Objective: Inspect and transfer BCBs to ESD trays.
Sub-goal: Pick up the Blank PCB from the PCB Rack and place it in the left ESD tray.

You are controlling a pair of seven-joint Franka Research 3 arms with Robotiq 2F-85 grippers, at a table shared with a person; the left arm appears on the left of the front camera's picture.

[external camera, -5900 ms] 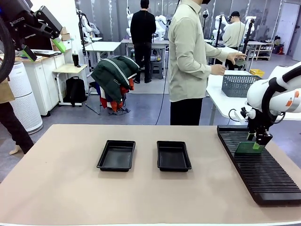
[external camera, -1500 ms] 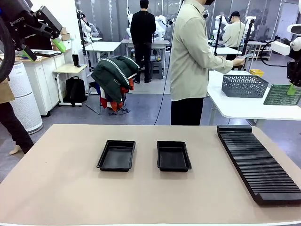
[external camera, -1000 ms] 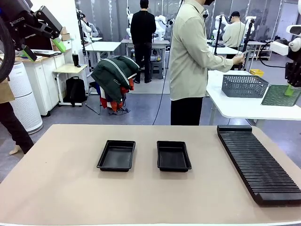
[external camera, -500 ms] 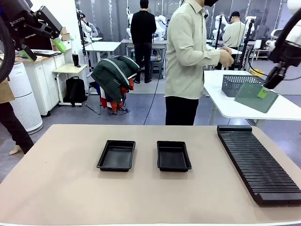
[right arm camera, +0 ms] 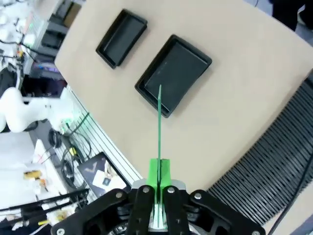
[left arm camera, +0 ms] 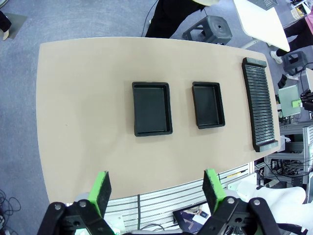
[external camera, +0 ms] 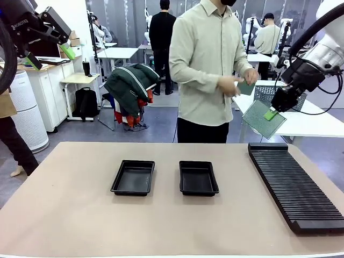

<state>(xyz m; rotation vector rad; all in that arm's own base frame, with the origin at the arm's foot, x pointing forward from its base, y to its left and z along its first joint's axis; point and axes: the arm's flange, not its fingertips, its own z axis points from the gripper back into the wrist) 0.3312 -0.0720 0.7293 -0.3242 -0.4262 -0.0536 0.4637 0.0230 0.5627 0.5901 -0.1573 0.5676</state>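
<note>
A: Where is the BCB (external camera: 262, 120) relative to the rack (external camera: 296, 189)?

B: In the air above the rack's far end, well clear of the ribs. The right gripper (external camera: 271, 113) pinches it near the middle of its upper edge between pressed-together green pads, and it hangs tilted.

A: How does it look?

B: A thin flat rectangle with a pale grey-green face covered in a fine dotted grid. From the right wrist it stands edge-on, a narrow green line (right arm camera: 159, 112) rising from the gripper (right arm camera: 159, 169).

A: And the trays?

B: Both lie left of the rack on the tan table: the ESD tray nearer the rack (external camera: 199, 192) and the ESD tray farther from it (external camera: 117, 184). They are glossy black, shallow, and nothing lies in them.

A: The other arm?

B: The left gripper (left arm camera: 157, 190) is high over the table, far from the rack, with its jaws spread wide and holding nothing.

A: Anyone else?

B: A person beyond the rack's far end holds a second green board (external camera: 246, 87) in one hand (external camera: 232, 85).
</note>
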